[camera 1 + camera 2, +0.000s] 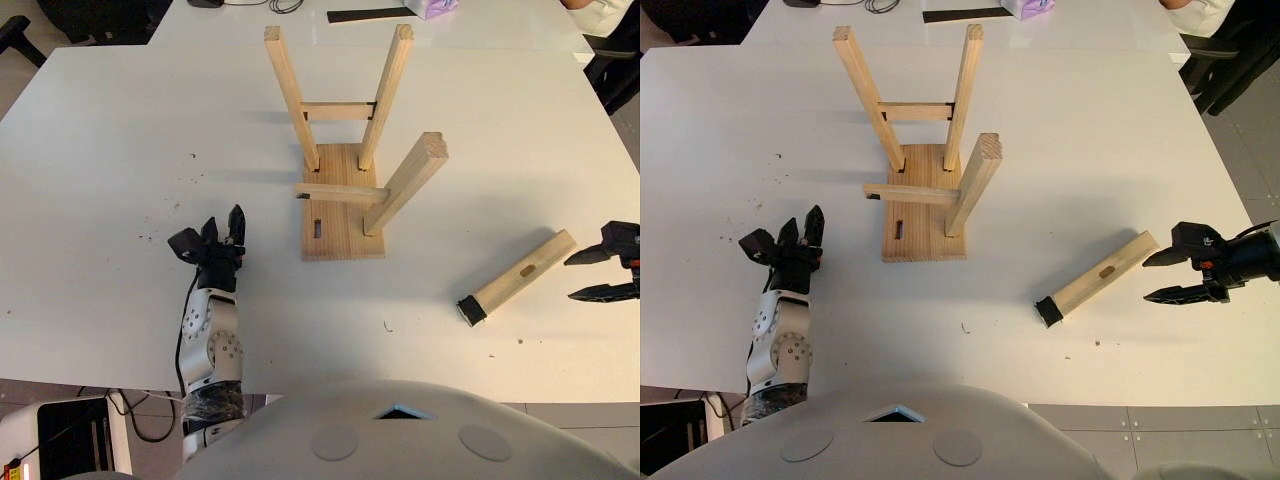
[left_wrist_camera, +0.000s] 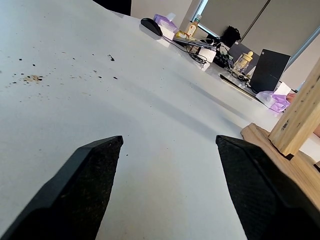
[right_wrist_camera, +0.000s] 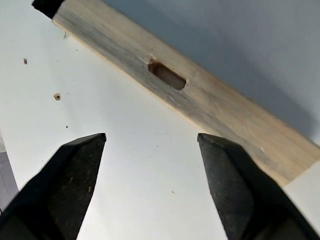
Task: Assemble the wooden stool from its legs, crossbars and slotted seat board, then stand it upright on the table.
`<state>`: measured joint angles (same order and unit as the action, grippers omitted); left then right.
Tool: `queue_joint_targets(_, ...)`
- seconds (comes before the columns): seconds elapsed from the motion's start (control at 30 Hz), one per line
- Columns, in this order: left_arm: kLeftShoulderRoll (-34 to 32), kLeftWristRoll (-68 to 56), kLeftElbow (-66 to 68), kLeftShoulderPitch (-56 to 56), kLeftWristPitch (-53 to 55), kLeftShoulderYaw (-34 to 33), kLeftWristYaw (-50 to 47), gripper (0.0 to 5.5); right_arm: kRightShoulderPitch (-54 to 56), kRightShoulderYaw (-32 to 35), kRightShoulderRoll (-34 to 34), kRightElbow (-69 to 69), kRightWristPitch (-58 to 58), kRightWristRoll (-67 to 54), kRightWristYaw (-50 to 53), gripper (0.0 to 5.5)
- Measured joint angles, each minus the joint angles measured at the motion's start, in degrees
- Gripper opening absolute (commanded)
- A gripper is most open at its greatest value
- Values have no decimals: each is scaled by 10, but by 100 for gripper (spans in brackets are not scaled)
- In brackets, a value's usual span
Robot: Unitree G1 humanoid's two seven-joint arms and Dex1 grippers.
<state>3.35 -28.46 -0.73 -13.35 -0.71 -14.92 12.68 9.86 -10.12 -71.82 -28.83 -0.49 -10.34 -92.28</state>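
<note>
The slotted seat board [image 1: 340,225] lies flat mid-table with three legs standing up from it. Two far legs [image 1: 291,95] are joined by a crossbar [image 1: 338,111]. A near leg [image 1: 407,183] leans, with a second crossbar [image 1: 340,192] sticking out of it. A loose leg [image 1: 517,277] with a black-wrapped end and a slot [image 3: 167,75] lies on the table at the right. My right gripper [image 1: 1162,277] is open just right of that leg's far end, with nothing between its fingers [image 3: 75,170]. My left gripper [image 1: 225,228] rests open on the table left of the board.
The white table [image 1: 120,150] has wood crumbs [image 1: 160,225] left of the stool. A second table behind it holds cables, a tissue box [image 1: 435,8] and a black strip [image 1: 368,14]. The table's front edge runs close under both arms.
</note>
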Motion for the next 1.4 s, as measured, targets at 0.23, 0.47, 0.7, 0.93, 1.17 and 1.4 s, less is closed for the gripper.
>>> queue_joint_targets(0.23, -5, 1, 12, 12, -2, 0, 0, 347, 82, -13, 80, -77, -30, 58, 47, 339)
queue_joint_targets(0.47, -13, 1, 19, 18, 0, -2, 0, 347, 126, -7, 154, -99, -59, 64, 87, 339)
queue_joint_targets(0.7, -18, 1, 37, 37, 0, -2, 0, 347, 141, 4, 209, -98, -68, 58, 116, 339)
queue_joint_targets(0.93, -24, 1, 37, 38, 0, -4, 1, 347, 114, 39, 237, -35, 32, 47, 197, 339)
queue_joint_targets(1.17, -16, 1, 8, 9, -6, -7, 0, 347, -28, 112, 262, 228, 328, -15, 321, 339)
queue_joint_targets(1.4, 2, 1, -30, -43, -5, -6, -6, 347, -115, 216, 411, 520, 616, -94, 542, 339)
